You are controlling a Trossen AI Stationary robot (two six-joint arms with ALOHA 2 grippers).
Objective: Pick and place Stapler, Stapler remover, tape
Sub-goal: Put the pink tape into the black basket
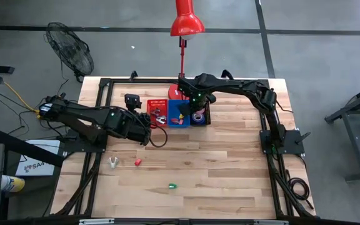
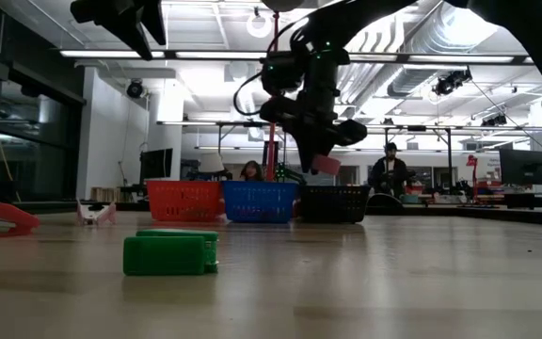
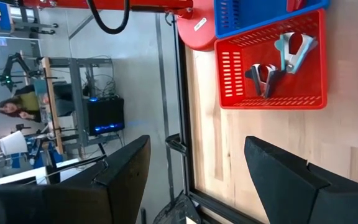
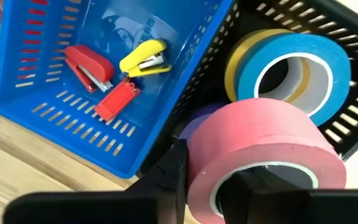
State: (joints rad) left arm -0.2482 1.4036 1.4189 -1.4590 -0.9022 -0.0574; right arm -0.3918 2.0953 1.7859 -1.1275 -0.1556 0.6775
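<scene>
My right gripper (image 1: 194,110) hangs over the black bin (image 2: 334,202), shut on a pink-red tape roll (image 4: 263,155), also seen in the low view (image 2: 326,163). Blue tape (image 4: 303,65), yellow tape and purple tape (image 4: 199,121) lie in that bin. My left gripper (image 3: 194,180) is open and holds nothing; it hovers near the red bin (image 1: 157,113). On the table rest a green stapler (image 2: 169,254), a red stapler (image 1: 138,162) and a pale staple remover (image 1: 113,162). My right gripper pinches the wall of the pink-red tape roll (image 4: 197,168), with one finger (image 4: 250,186) inside its open centre and the other (image 4: 168,173) outside. The fingers come from above, pointing down. The roll is lifted clear, above the black bin.
The blue bin (image 4: 73,112) holds red and yellow staplers. The red bin (image 3: 272,99) holds two staple removers. A red lamp (image 1: 186,25) stands behind the bins. The table's near half (image 1: 230,181) is bare wood apart from the small items. People sit in the room beyond.
</scene>
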